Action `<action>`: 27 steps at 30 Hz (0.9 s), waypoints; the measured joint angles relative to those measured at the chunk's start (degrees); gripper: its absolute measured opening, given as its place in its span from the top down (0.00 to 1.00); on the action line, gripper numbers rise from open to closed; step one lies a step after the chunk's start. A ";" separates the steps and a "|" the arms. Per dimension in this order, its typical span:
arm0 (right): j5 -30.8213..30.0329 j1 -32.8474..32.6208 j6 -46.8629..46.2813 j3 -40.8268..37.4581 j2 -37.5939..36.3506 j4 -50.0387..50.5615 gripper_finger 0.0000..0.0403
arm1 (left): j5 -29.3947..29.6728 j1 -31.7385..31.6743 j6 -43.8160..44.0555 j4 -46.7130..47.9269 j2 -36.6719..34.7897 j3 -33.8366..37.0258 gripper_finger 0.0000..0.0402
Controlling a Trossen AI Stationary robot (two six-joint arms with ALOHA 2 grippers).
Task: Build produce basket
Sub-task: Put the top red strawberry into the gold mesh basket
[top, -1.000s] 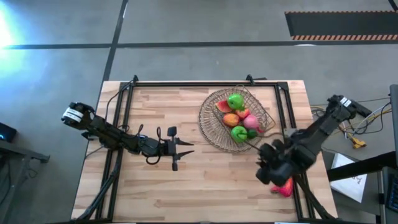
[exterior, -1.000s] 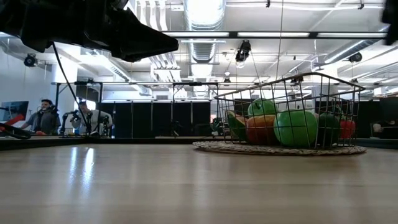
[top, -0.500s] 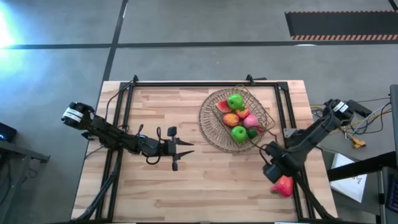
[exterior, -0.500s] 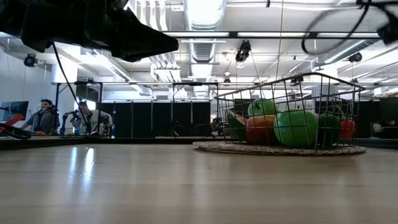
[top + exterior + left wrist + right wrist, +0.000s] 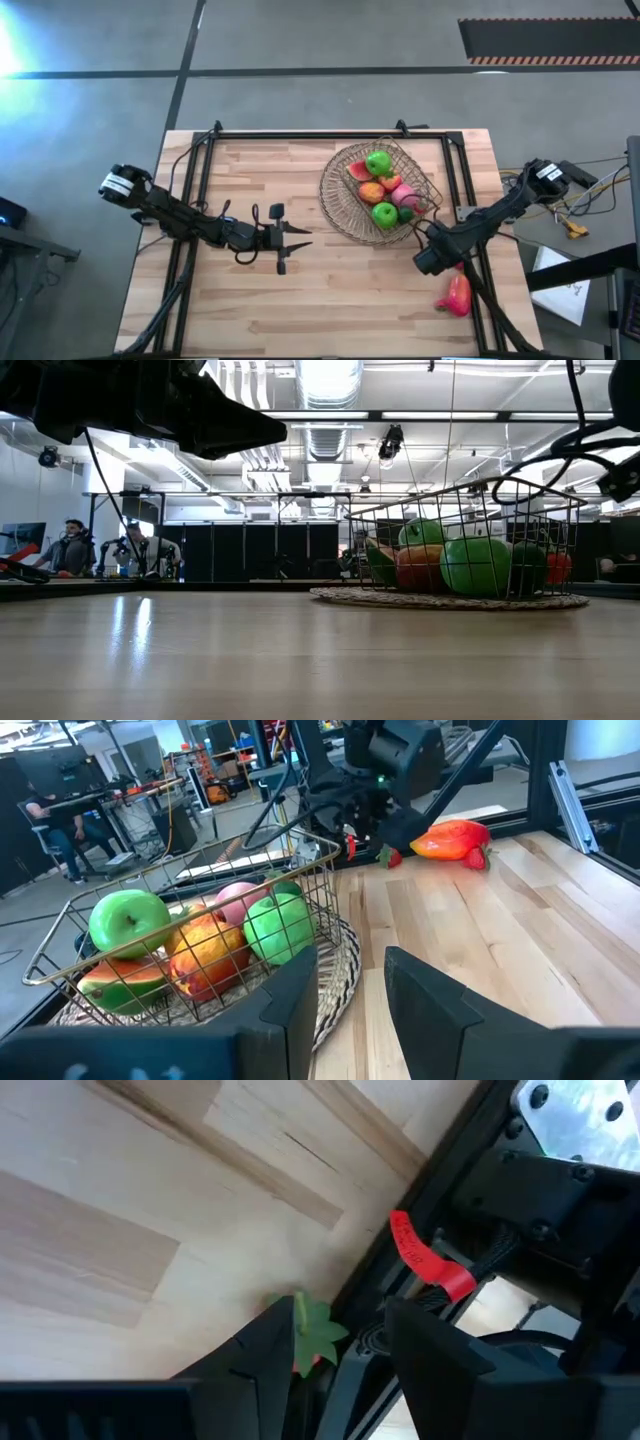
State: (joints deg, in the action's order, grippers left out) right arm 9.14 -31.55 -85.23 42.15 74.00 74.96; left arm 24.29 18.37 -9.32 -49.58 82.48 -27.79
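Right gripper (image 5: 428,262) jaws parted and empty, hovering just beside the red pepper (image 5: 455,295) lying flat at the table's right edge, long axis roughly along it, a small strawberry's leafy top at the gripper; basket (image 5: 340,205) close behind; left gripper (image 5: 298,240) far off, partly closed on nothing.

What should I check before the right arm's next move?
1. All produce in the basket: not ok. The red pepper lies on the table near the right edge.
2. Right gripper over the pepper: not ok. It is between basket and pepper.
3. Right gripper empty: cannot tell. A green leafy bit shows at it.
4. Basket upright on the woven mat: ok.
5. Left gripper out of the way: ok. It is mid-table, fingers open, empty.
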 joint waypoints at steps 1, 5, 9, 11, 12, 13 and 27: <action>0.07 0.00 0.02 0.06 0.00 -0.07 0.64 | 0.00 0.00 0.00 0.04 0.00 0.02 0.75; 0.71 0.00 -0.22 -0.26 -0.05 -4.07 0.67 | 0.00 0.00 0.02 0.09 0.00 0.04 0.75; 3.12 -0.02 0.08 -2.73 1.13 -8.84 0.68 | 0.00 0.00 0.09 0.11 0.00 0.04 0.75; 3.26 -0.02 0.31 -3.56 2.53 -9.27 0.68 | 0.00 0.00 0.10 0.11 0.00 0.04 0.75; 3.22 -0.02 0.32 -3.81 3.21 -9.66 0.68 | -0.02 0.00 0.10 0.22 0.00 0.04 0.75; 2.95 -0.02 0.21 -3.83 3.78 -9.67 0.68 | 0.00 0.00 0.11 0.50 0.00 0.07 0.75; 9.31 -0.02 3.96 -3.46 11.52 -9.38 0.88 | 0.00 0.00 0.13 0.50 0.00 0.07 0.75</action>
State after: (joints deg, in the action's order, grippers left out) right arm 18.46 -31.57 -81.28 38.70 85.51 65.58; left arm 24.29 18.37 -9.19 -49.08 82.48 -27.73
